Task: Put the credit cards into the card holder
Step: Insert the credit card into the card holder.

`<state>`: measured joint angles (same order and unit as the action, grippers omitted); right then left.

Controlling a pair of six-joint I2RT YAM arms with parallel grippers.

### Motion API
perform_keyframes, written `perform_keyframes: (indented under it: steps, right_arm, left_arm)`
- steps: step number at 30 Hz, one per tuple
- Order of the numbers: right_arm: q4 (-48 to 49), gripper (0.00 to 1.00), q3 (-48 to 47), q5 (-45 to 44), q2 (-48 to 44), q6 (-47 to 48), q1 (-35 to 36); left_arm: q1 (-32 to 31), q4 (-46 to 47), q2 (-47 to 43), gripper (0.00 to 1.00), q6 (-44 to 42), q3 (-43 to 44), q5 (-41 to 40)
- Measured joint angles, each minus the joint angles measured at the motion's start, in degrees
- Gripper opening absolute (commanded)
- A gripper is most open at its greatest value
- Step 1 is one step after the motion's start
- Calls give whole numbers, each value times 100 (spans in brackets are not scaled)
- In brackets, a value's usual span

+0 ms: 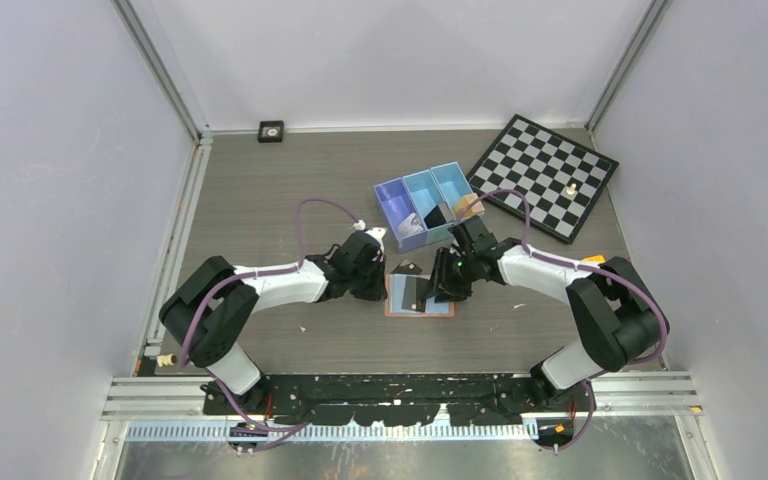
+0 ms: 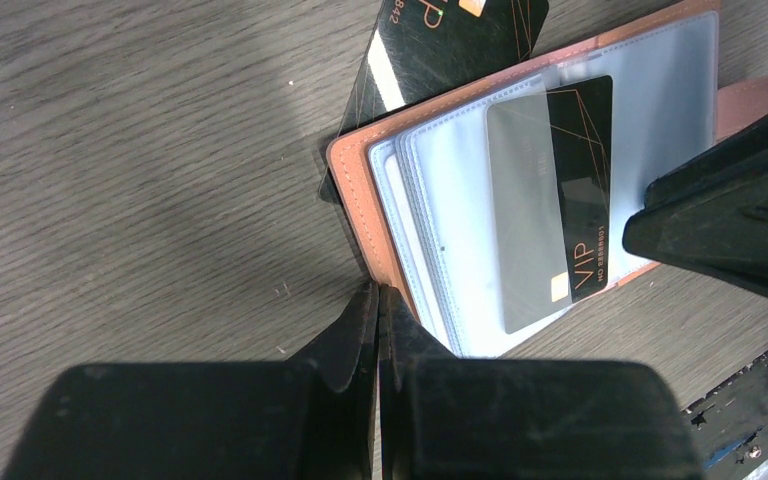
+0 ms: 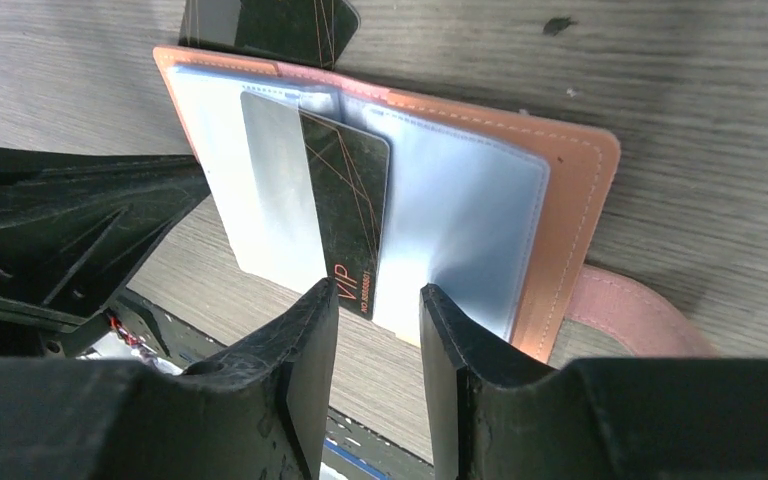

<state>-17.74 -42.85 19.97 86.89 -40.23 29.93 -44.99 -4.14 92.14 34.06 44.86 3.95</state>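
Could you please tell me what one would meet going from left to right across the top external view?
small black square object → left hand → card holder → chessboard

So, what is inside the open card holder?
One black VIP card, half slid into a clear sleeve. The pages beneath are covered, so any cards there cannot be seen.

Lab enclosure, white walls (image 1: pixel 60 150), aluminium frame (image 1: pixel 160 68)
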Motion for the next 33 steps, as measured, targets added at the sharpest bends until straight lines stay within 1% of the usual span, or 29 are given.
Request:
perform_keyframes:
  steps: [7,11,19,25,33]
  right_arm:
    - [35,39,0,-44,31,-142,205]
    - [177,38,-13,-33,223,-256,284]
    - [181,37,-409,-120,608,-304,535]
    - [-223,37,-820,-518,807,-203,833]
    - [-688,37,-1169,-1414,872,-81,1327]
  left_arm:
    - [2,22,0,0,0,-11,24]
    - [2,24,2,0,-2,-11,28]
    - [11,31,2,0,0,-11,44]
    - [59,44,0,0,7,-15,15]
    - [61,61,-31,0,48,-52,-20]
